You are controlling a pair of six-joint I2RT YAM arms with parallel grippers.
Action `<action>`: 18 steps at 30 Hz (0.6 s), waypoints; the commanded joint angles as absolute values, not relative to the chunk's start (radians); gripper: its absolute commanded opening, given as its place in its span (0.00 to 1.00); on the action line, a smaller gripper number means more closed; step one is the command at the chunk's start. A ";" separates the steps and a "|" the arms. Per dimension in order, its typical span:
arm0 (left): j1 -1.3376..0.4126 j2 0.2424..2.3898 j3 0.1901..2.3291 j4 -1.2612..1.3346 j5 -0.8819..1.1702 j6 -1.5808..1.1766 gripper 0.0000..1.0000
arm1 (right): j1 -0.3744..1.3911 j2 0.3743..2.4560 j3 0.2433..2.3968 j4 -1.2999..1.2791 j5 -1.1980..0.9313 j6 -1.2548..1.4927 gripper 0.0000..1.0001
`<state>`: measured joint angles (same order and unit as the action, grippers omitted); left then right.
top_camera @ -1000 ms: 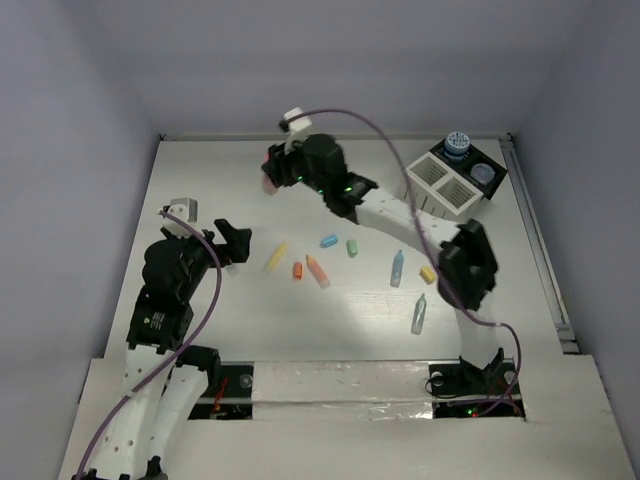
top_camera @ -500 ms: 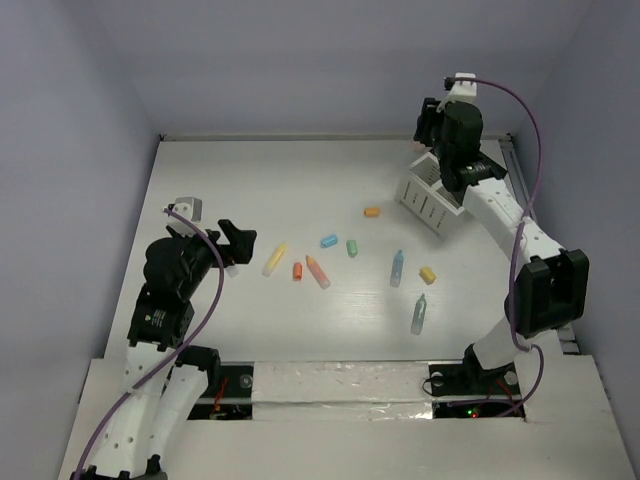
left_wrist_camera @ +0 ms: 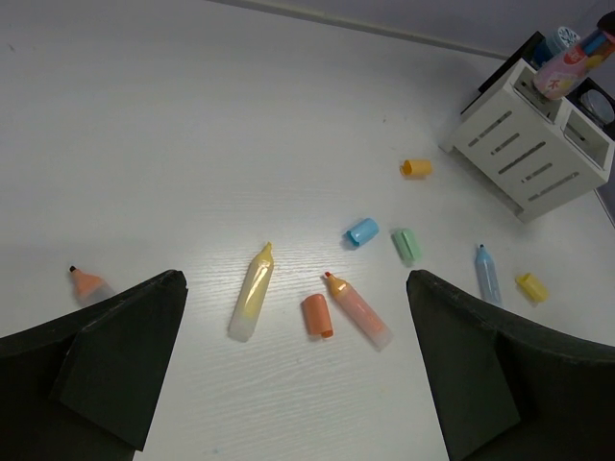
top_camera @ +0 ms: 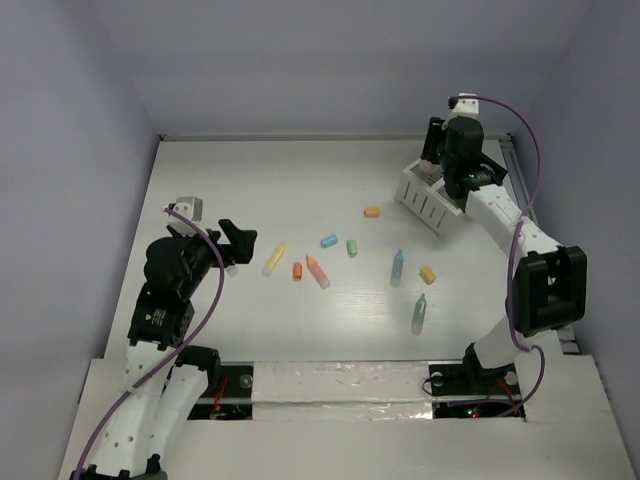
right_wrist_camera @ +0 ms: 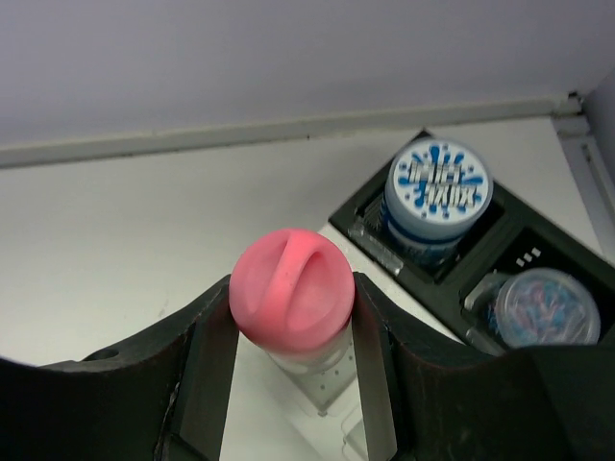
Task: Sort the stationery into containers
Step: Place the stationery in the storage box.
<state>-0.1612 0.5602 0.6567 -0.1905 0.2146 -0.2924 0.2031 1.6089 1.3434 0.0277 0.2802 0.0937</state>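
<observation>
The right gripper [right_wrist_camera: 293, 327] is clamping the pink-capped bottle [right_wrist_camera: 292, 296] between its two fingers, just under the cap. It is holding the bottle tilted over the open top of the white slatted box [top_camera: 428, 203] at the far right of the table [top_camera: 250, 180]. Whether the bottle's lower end is already inside a compartment cannot be told. Right behind it, the black tray section [right_wrist_camera: 370, 213] is carrying a blue-patterned pot [right_wrist_camera: 439, 187] and a second pot with a clear lid [right_wrist_camera: 544, 307], both close to the fingers.

The left gripper [top_camera: 232, 248] is hovering wide open and empty near the left side, apart from everything. Loose pieces are lying across the middle: a yellow stick [left_wrist_camera: 252, 293], an orange cap [left_wrist_camera: 315, 315] touching or nearly touching an orange-tipped stick [left_wrist_camera: 357, 309], a blue cap [left_wrist_camera: 362, 230], a green cap [left_wrist_camera: 407, 244], a pale-blue stick [left_wrist_camera: 487, 274] and a yellow cap [left_wrist_camera: 530, 286]. A small orange-yellow cap [left_wrist_camera: 416, 167] is sitting nearest the box, and a greenish stick [top_camera: 418, 314] is lying closer to the arm bases.
</observation>
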 commanded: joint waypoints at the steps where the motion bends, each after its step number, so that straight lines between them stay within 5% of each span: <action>1: -0.155 0.563 0.669 -0.137 0.232 -0.287 0.99 | 0.198 1.595 1.319 0.104 0.288 0.121 0.16; 18: -0.155 0.557 0.667 -0.137 0.229 -0.288 0.99 | 0.198 1.640 1.247 0.130 0.314 0.163 0.30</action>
